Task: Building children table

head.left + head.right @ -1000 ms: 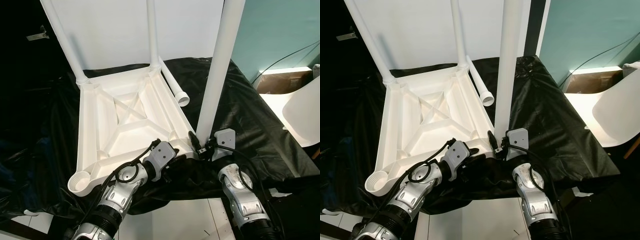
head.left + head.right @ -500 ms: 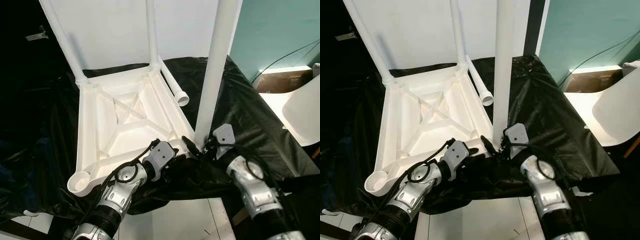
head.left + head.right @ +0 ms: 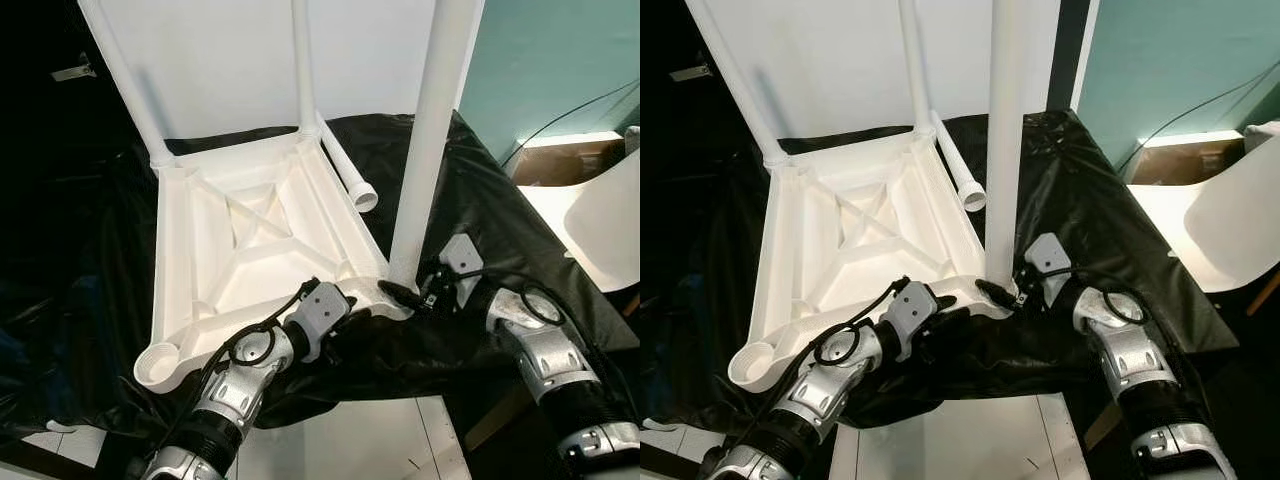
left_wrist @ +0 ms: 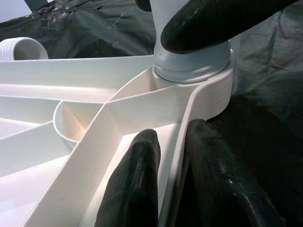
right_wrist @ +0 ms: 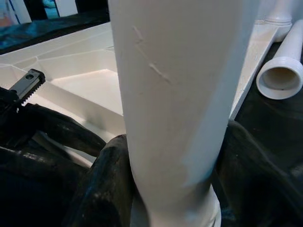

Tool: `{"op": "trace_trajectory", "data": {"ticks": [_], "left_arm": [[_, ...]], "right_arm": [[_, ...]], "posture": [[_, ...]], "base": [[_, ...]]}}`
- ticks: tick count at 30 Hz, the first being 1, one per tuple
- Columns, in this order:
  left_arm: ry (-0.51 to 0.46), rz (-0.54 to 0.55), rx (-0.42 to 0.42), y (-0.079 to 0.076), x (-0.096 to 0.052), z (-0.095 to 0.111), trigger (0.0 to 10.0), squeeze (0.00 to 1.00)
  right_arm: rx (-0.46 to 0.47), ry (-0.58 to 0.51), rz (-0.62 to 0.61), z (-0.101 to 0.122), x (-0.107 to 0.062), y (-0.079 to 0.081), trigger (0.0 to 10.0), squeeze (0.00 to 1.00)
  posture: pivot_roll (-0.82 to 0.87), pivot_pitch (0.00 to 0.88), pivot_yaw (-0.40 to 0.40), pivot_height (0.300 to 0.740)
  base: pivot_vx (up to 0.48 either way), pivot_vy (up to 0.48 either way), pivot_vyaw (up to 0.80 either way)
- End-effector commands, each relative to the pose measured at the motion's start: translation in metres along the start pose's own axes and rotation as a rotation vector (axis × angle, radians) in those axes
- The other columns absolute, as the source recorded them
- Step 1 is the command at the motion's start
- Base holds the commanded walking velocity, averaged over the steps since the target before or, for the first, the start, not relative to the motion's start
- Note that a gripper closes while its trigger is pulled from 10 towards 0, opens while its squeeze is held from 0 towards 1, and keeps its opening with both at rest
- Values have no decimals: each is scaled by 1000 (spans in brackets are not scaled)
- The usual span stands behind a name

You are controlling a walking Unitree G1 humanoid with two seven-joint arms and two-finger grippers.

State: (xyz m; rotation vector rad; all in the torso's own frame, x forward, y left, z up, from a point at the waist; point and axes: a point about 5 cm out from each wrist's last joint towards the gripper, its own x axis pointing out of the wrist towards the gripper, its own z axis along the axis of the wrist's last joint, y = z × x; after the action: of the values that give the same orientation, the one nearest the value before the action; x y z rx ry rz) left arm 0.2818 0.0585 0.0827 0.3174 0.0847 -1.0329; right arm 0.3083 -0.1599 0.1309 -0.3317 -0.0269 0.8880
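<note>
The near right corner of the upturned white table (image 3: 250, 240) is crowded. The upright leg (image 3: 425, 160) there is clasped at its foot by the right gripper (image 3: 402, 293), and the rim just beside it is pinched by the left gripper (image 4: 170, 156). At 12 o'clock two more legs (image 3: 125, 85) stand as bars across the far edge. A loose leg (image 3: 345, 170) lies along the right rim at 1 o'clock. Open room is seen over the ribbed middle and on the black sheet (image 3: 500, 230) at 3 o'clock, short of the white chair (image 3: 610, 225).
</note>
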Motion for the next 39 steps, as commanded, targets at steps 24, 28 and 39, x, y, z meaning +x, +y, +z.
{"op": "trace_trajectory", "data": {"ticks": [24, 28, 39], "left_arm": [[133, -61, -50, -12, -12, -30, 10000, 0], [139, -63, -45, -10, -13, -31, 10000, 0], [136, -63, -42, -11, -12, -30, 10000, 0]], "right_arm": [[154, -74, -611, -18, -6, 33, 0, 0], [154, -81, -666, -15, -4, 28, 0, 0], [136, -103, -397, -5, 14, 38, 10000, 1000]], "posture": [[-44, 0, 48, 740], [-44, 0, 50, 740], [-50, 0, 45, 740]], "base": [[0, 0, 0], [0, 0, 0], [0, 0, 0]]}}
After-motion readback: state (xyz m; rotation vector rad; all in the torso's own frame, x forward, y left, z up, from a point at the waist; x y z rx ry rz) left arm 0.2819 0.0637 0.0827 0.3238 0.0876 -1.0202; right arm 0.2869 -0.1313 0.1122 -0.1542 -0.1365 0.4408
